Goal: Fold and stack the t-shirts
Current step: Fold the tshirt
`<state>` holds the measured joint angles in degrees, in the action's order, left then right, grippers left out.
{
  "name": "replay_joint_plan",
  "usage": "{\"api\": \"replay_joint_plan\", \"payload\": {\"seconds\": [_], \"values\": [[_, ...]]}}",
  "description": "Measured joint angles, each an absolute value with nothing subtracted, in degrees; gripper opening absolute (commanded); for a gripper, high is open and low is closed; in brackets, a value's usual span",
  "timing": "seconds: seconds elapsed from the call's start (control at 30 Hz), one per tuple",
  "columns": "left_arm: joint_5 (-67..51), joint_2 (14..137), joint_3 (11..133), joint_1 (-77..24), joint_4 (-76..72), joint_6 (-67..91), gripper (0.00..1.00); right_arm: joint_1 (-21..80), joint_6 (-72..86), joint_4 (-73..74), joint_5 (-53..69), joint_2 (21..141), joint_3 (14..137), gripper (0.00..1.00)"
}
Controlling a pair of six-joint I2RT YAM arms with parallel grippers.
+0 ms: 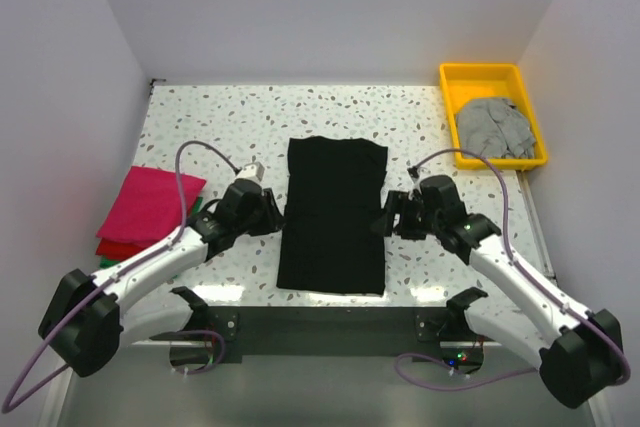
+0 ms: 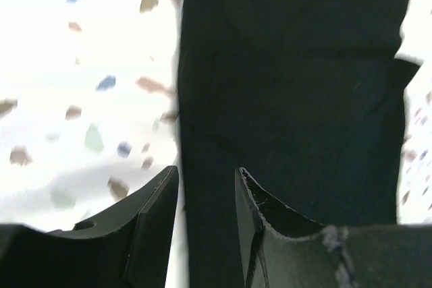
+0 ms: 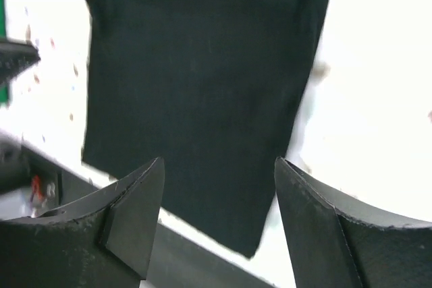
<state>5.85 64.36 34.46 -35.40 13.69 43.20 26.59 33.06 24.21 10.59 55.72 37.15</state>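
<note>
The black t-shirt (image 1: 333, 215) lies flat in the middle of the speckled surface (image 1: 200, 117), folded into a long strip that runs from the near edge toward the far wall. My left end effector (image 1: 268, 209) sits at the strip's left edge, about halfway along it. From my left wrist, the left end effector (image 2: 206, 180) has its fingers only a narrow gap apart. The cloth's edge (image 2: 290, 85) runs below that gap, and nothing is pinched between the fingers. My right end effector (image 1: 392, 217) is just beside the right edge, opposite the left one. Its fingers are spread wide (image 3: 218, 163) and hold nothing, with the dark cloth (image 3: 202, 65) spread below and ahead of them.

To my far left the magenta t-shirt (image 1: 150, 202) rests folded on top of the red t-shirt (image 1: 115, 245). The grey t-shirt (image 1: 495, 125) lies crumpled in the yellow tray (image 1: 480, 71) at the far right corner, well apart from both arms.
</note>
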Motion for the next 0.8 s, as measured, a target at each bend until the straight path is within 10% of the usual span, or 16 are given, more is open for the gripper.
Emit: {"api": "replay_joint_plan", "payload": {"seconds": [0.8], "values": [[-5.7, 40.8, 18.5, -42.9, 20.5, 52.6, 0.35, 27.2, 45.6, 36.1, 26.2, 36.1, 21.8, 0.44]]}}
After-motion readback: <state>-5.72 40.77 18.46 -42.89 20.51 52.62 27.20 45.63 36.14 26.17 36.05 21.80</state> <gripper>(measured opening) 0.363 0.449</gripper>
